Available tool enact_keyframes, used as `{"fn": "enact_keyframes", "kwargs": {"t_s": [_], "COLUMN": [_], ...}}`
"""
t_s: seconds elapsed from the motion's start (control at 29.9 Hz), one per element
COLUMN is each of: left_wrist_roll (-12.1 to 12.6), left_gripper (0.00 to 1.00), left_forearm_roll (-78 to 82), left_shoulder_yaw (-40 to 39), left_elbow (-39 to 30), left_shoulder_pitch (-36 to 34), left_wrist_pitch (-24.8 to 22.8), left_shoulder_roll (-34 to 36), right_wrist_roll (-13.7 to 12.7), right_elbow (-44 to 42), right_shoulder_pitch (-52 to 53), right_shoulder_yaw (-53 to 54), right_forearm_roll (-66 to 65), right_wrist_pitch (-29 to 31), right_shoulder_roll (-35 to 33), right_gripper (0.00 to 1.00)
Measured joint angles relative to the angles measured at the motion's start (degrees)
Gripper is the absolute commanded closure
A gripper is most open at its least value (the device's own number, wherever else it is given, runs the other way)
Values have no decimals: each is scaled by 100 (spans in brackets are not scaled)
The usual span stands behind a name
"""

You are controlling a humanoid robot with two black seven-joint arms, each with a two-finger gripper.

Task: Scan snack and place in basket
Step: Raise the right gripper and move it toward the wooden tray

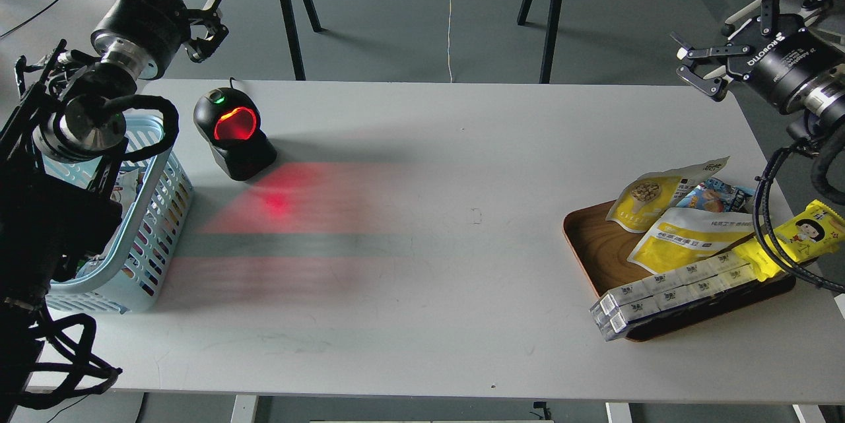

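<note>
The snack (650, 202), a small yellow pouch with a round brown food picture, lies at the back of the wooden tray (594, 245) on the right. At the table's left edge stands the light blue basket (162, 212), partly hidden by my left arm. My left gripper (210, 27) hangs open and empty above the table's far left corner, behind the basket. High on the right, above and behind the tray, my right gripper (691, 68) is also open and holds nothing.
A black barcode scanner (234, 136) glows red beside the basket and throws red light across the table. The tray also carries a larger yellow-and-white pouch (686, 238), a long yellow wrapper with a cartoon face (802, 235), a blue packet and white boxes (667, 294).
</note>
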Motion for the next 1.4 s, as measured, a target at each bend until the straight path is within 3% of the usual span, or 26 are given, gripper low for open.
{"fn": "enact_keyframes", "kwargs": {"t_s": [0.9, 1.2, 1.4], "left_wrist_roll": [-4, 18, 41], "left_gripper": [0, 0, 0], "left_forearm_roll": [-16, -32, -61], "left_shoulder_yaw": [-15, -55, -9], "left_elbow": [-3, -10, -10], "left_shoulder_pitch": [-19, -103, -155], "left_wrist_pitch": [-243, -262, -281], "left_shoulder_roll": [41, 76, 91], "right_wrist_roll": [-29, -31, -31], "right_elbow": [73, 639, 1114], "right_shoulder_pitch": [43, 73, 481], "right_shoulder_yaw": [216, 393, 165], "right_forearm_roll": [-384, -393, -411], "right_wrist_pitch": [-163, -139, -134], "right_shoulder_roll": [39, -486, -1312], "right_gripper": [0, 0, 0]}}
